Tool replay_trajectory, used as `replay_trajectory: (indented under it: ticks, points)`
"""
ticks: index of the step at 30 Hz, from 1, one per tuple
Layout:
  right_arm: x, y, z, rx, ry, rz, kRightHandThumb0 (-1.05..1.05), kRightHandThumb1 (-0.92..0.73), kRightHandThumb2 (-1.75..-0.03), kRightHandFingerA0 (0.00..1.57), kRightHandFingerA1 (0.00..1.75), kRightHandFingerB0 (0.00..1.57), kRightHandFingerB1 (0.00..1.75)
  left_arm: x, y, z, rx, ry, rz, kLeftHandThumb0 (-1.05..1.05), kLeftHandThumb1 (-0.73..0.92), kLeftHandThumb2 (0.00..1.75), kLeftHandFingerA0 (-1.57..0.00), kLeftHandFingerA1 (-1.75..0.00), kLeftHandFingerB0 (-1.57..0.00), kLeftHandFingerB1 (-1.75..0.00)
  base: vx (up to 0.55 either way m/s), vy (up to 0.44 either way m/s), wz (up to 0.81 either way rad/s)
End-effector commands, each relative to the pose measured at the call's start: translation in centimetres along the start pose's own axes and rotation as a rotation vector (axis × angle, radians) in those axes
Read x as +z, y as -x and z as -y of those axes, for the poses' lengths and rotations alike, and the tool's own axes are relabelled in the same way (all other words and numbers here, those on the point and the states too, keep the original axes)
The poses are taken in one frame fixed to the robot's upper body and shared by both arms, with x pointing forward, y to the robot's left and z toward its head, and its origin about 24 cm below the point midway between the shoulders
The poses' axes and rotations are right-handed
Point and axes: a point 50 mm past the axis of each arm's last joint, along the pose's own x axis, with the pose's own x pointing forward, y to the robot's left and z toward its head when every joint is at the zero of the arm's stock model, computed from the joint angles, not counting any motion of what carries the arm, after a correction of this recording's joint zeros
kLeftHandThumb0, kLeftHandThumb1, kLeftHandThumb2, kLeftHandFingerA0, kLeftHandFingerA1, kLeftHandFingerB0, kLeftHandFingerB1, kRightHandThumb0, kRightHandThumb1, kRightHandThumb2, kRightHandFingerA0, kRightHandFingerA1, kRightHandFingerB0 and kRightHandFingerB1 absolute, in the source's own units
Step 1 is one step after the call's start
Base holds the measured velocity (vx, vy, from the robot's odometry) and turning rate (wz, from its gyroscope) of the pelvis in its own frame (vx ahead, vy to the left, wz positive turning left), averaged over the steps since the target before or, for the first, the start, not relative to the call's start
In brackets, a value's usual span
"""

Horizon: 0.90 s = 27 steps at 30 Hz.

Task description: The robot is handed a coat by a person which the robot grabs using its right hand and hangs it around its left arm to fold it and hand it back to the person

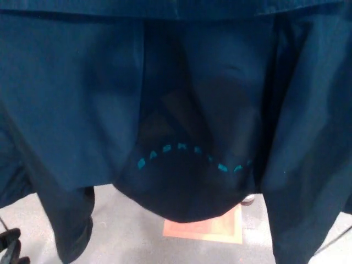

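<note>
coat (71, 99) hangs filling the view, long axis vertical, hem down. left hand (11, 247) at bottom-left edge, cut off; we cannot tell its grip. right hand unseen. perhaps a shoe (248, 199) behind the hem.

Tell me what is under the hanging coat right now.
Below the coat hem: grey floor, part of an orange floor square and a shoe tip. The coat covers the rest of the square and the person.

Smooth matt dark-blue cloth of the coat (71, 99), flat teal lettering (182, 148) on it, smooth dull grey floor (126, 234)
</note>
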Motion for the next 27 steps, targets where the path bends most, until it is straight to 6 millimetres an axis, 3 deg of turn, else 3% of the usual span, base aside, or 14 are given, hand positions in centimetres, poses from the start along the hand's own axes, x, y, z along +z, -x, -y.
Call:
replay_trajectory:
  ticks: [1, 2, 3, 4, 8, 11, 12, 13, 21, 22, 24, 25, 26, 27]
  points:
    - [-2.4, -3.4, -1.4, 0.069, 0.101, -0.183, -0.89, -0.69, -0.67, 0.1, 0.28, 0.14, 0.25, 0.1, 0.3, -0.5, 0.013, -0.015, 0.022, -0.68, 0.74, 0.89, -0.22, -0.43, -0.16, -0.41, 0.0, 0.0, 0.0]
    - [-2.9, -3.9, -1.6, 0.084, 0.113, -0.207, -0.86, -0.61, -0.98, 0.0, 0.37, 0.19, 0.33, 0.1, 0.3, -0.5, 0.009, -0.012, 0.023, -0.68, 0.74, 0.89, -0.21, -0.43, -0.16, -0.41, 0.0, 0.0, 0.0]
    - [-3.3, -4.4, -1.9, 0.098, 0.124, -0.223, -0.84, -0.6, -0.97, 0.03, 0.4, 0.06, 0.33, 0.1, 0.4, -0.5, 0.005, -0.026, 0.024, -0.69, 0.74, 0.89, -0.21, -0.42, -0.15, -0.41, 0.0, 0.0, 0.0]
    - [-4.3, -5.3, -2.6, 0.127, 0.131, -0.259, -0.85, -0.6, -0.98, 0.0, 0.37, 0.13, 0.29, 0.1, 0.3, -0.5, 0.003, -0.034, 0.021, -0.69, 0.76, 0.88, -0.2, -0.41, -0.14, -0.39, 0.0, 0.0, 0.0]
    - [-5.8, -6.5, -3.7, 0.194, 0.136, -0.328, -0.89, -0.62, -0.97, 0.05, 0.23, 0.06, 0.18, 0.2, 0.3, -0.4, 0.0, -0.031, 0.022, -0.69, 0.76, 0.87, -0.19, -0.41, -0.13, -0.39, 0.0, 0.0, 0.0]
    - [-6.6, -7.5, -4.3, 0.22, 0.124, -0.354, -0.86, -0.6, -1.0, 0.0, 0.16, 0.06, 0.17, 0.2, 0.2, -0.3, -0.001, -0.02, 0.018, -0.69, 0.75, 0.87, -0.2, -0.41, -0.13, -0.39, 0.0, 0.0, 0.0]
    - [-7.1, -8.0, -4.7, 0.236, 0.088, -0.372, -0.87, -0.6, -0.99, 0.0, 0.12, 0.04, 0.14, 0.2, 0.2, -0.3, -0.004, -0.017, 0.022, -0.64, 0.87, 0.65, -0.27, -0.34, -0.15, -0.3, 0.0, 0.0, 0.0]
    - [-7.7, -8.6, -5.3, 0.257, 0.076, -0.376, -0.94, -0.63, -0.98, 0.0, 0.03, 0.02, 0.07, 0.1, 0.3, -0.3, -0.003, -0.016, 0.019, -0.67, 0.74, 0.89, -0.23, -0.43, -0.15, -0.4, 0.0, 0.0, 0.0]
    - [-10.1, -10.3, -7.2, 0.287, 0.091, -0.415, -0.9, -0.62, -0.97, 0.0, 0.07, 0.0, 0.09, -0.6, 0.7, -0.3, -0.019, -0.039, 0.015, -0.67, 0.75, 0.91, -0.21, -0.43, -0.12, -0.4, 0.0, 0.0, 0.0]
    - [-10.3, -10.4, -7.3, 0.288, 0.092, -0.418, -0.92, -0.64, -0.97, 0.0, 0.04, 0.0, 0.06, -0.6, 0.7, -0.3, -0.021, -0.039, 0.015, -0.62, 0.89, 0.65, -0.28, -0.34, -0.14, -0.29, 0.0, 0.0, 0.0]
    - [-10.8, -10.6, -7.4, 0.288, 0.093, -0.425, -0.92, -0.64, -0.97, 0.0, 0.04, 0.0, 0.06, -0.6, 0.7, -0.3, -0.016, -0.046, 0.016, -0.62, 0.89, 0.65, -0.29, -0.34, -0.15, -0.29, 0.0, 0.0, 0.0]
    - [-11.2, -10.7, -7.5, 0.296, 0.098, -0.434, -0.9, -0.64, -0.99, 0.0, 0.07, 0.0, 0.08, -0.6, 0.7, -0.3, -0.015, -0.046, 0.016, -0.67, 0.75, 0.91, -0.21, -0.43, -0.12, -0.39, 0.0, 0.0, 0.0]
    - [-11.8, -10.8, -7.5, 0.309, 0.11, -0.462, -0.93, -0.65, -0.99, 0.0, 0.06, 0.0, 0.04, -0.6, 0.7, -0.2, -0.019, -0.026, 0.016, -0.61, 0.88, 0.65, -0.27, -0.34, -0.14, -0.29, 0.0, 0.0, 0.0]
    - [-12.1, -10.8, -7.5, 0.31, 0.118, -0.483, -0.93, -0.65, -0.99, 0.0, 0.06, 0.0, 0.04, -0.6, 0.7, -0.2, -0.022, -0.005, 0.018, -0.61, 0.88, 0.65, -0.27, -0.34, -0.14, -0.29, 0.0, 0.0, 0.0]
